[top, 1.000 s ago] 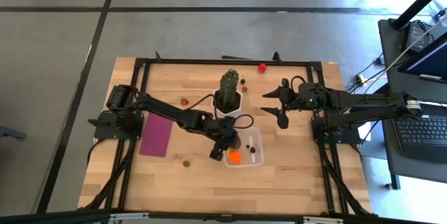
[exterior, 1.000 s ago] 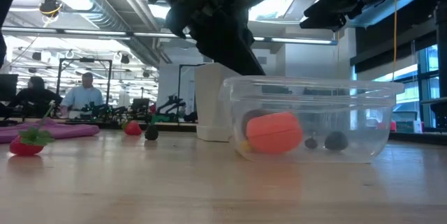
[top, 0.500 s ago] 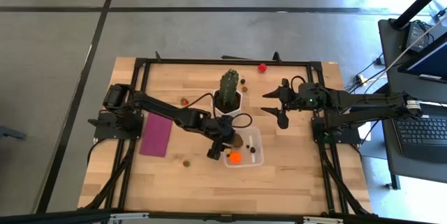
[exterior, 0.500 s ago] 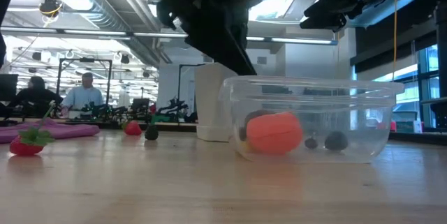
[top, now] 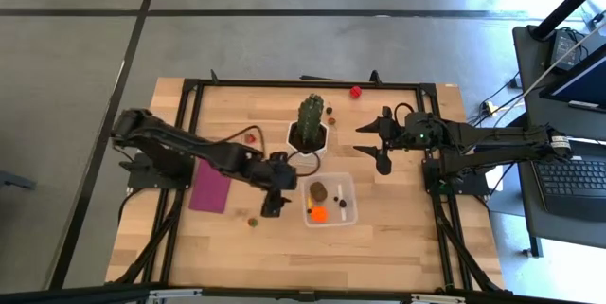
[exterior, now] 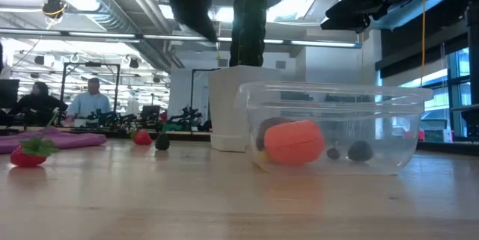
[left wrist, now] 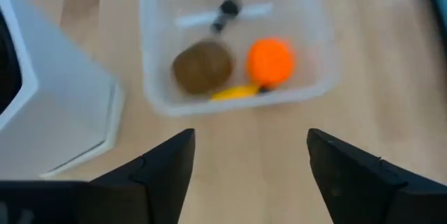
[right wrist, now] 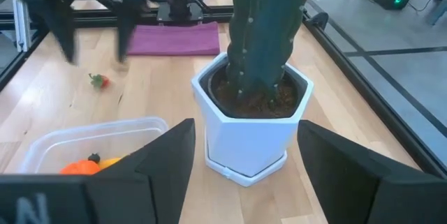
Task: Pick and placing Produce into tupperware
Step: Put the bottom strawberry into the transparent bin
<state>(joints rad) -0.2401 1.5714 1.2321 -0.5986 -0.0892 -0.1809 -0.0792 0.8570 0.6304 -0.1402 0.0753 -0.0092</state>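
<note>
The clear tupperware [top: 330, 202] stands just right of the table's middle. In it lie a brown piece [left wrist: 202, 67], an orange piece [left wrist: 271, 60], a yellow piece [left wrist: 234, 93] and two small dark pieces [left wrist: 227, 6]. My left gripper [top: 279, 197] hovers open above the bare wood just left of the tupperware, with nothing between its fingers. My right gripper [top: 365, 143] hangs open and empty in the air right of the cactus pot. Loose produce rests on the wood: a strawberry [top: 250, 137], a red piece [top: 355, 92] and a small piece [top: 253, 220].
A green cactus [top: 310, 115] in a white pot [right wrist: 251, 123] stands close behind the tupperware. A flat magenta rectangle [top: 210, 188] lies at the left. A dark piece [top: 329, 110] sits by the cactus. People and benches show in the room beyond [exterior: 90, 102].
My left gripper has opened over the tupperware's left part, and the brown piece now lies inside, next to the orange one. The gripper has then risen and drawn back toward the table's left edge, clear of the container.
</note>
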